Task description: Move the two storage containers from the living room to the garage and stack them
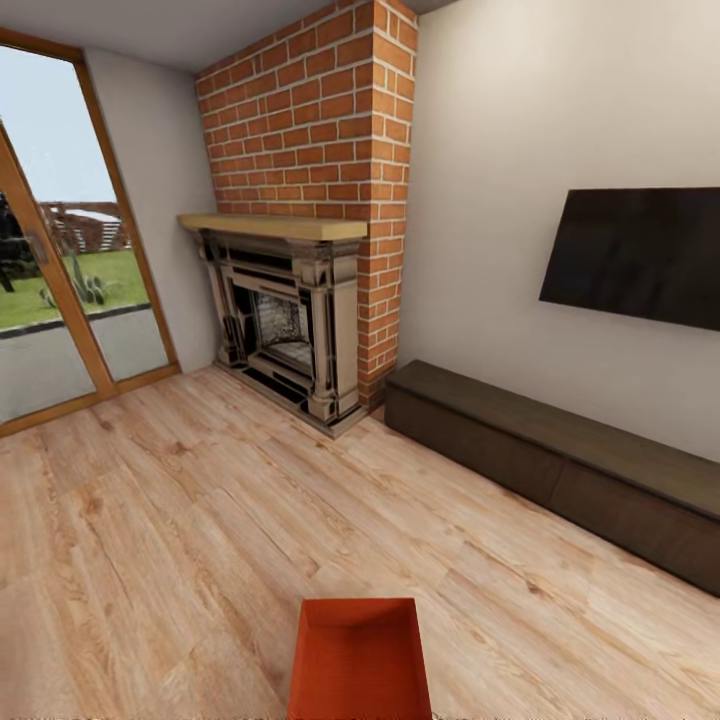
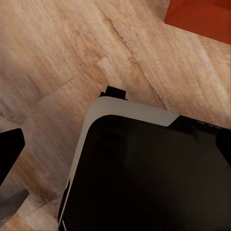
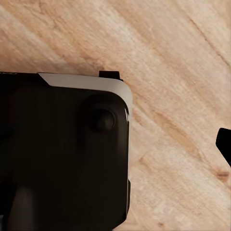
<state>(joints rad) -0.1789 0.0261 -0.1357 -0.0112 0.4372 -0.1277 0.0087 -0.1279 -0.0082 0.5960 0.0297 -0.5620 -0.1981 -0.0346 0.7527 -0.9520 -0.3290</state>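
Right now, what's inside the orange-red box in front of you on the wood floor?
The orange-red rectangular lidless box shows bare inner walls and flat base, nothing inside. Its near end is cut off by the head view's edge, so that part can't be checked. It sits on light wood-plank flooring.

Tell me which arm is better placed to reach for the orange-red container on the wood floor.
Probably the left. The left wrist view has a corner of the orange-red storage container beyond the robot's base; the right wrist view has wood-plank floor beside the base. In the head view the container sits centred, so it is close.
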